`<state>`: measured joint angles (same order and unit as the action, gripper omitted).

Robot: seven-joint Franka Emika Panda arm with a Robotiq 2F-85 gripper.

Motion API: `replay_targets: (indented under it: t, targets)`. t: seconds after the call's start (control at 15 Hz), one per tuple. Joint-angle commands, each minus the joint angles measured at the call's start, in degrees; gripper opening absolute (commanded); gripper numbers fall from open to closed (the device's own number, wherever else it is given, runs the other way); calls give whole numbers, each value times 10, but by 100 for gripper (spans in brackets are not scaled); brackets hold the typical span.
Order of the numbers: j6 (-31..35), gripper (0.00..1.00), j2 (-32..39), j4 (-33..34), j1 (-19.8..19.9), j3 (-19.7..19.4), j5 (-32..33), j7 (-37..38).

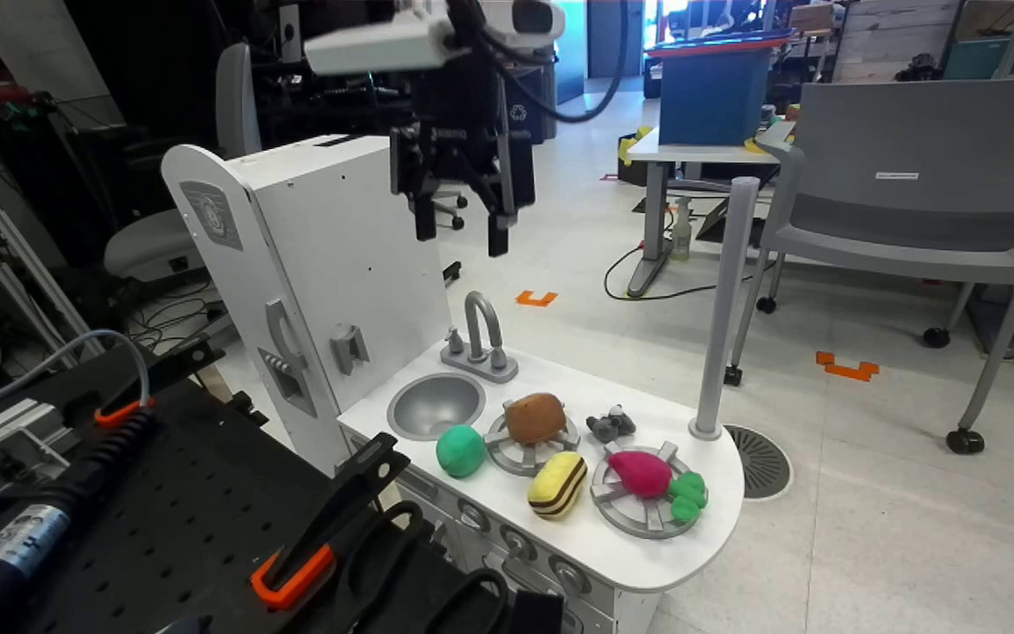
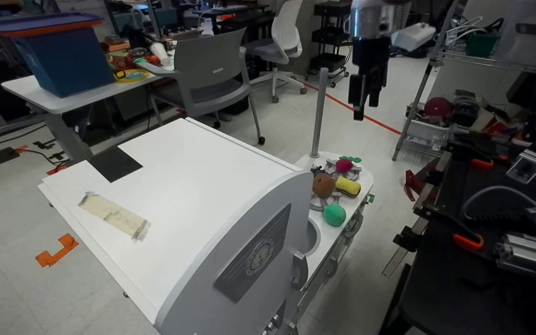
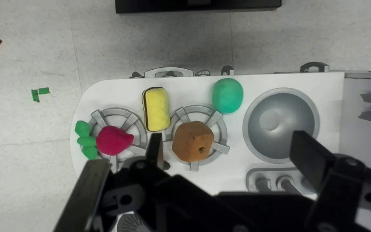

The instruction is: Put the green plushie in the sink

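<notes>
Leftmost in the wrist view, the pink plushie [image 3: 113,140] lay on a burner [image 3: 116,111], followed by the yellow plushie [image 3: 157,109] and the brown plushie [image 3: 192,141], which rested on a second burner [image 3: 224,132]. Next came the green plushie [image 3: 227,95], on the white counter [image 3: 187,91] near its upper edge in that view, just beside but apart from the sink [image 3: 285,129] at its right. The gripper [image 1: 461,231] hung well above all this, its fingers [image 1: 497,236] wide apart with nothing between them. From the wrist, the green plushie lined up close to midway across their gap, but lay past the tips toward that same counter edge; the reach likely called for a shift that way, then a descent. Nearly round, it had no tip to show where it pointed; its slightly longer axis ran up and down the view, across the line joining the fingers, so they would probably close over its narrower width.
</notes>
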<state>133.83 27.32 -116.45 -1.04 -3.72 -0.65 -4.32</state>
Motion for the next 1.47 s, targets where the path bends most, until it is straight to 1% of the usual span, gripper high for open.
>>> replay_targets:
  t: [0.0, 0.27, 0.4, 0.73, 1.07, 1.33, 1.4]
  targets:
    - [16, 100, 102, 67, -12, 2, 38, 43]
    - [41, 100, 196, 118, -27, 7, 44, 60]
    - [37, 100, 239, 153, -41, 3, 45, 81]
    - [69, 100, 342, 230, -66, -3, 52, 106]
    - [69, 100, 421, 306, -66, 10, 39, 103]
    - [70, 100, 478, 363, -74, 6, 42, 109]
    - [73, 84, 491, 375, -77, 4, 43, 112]
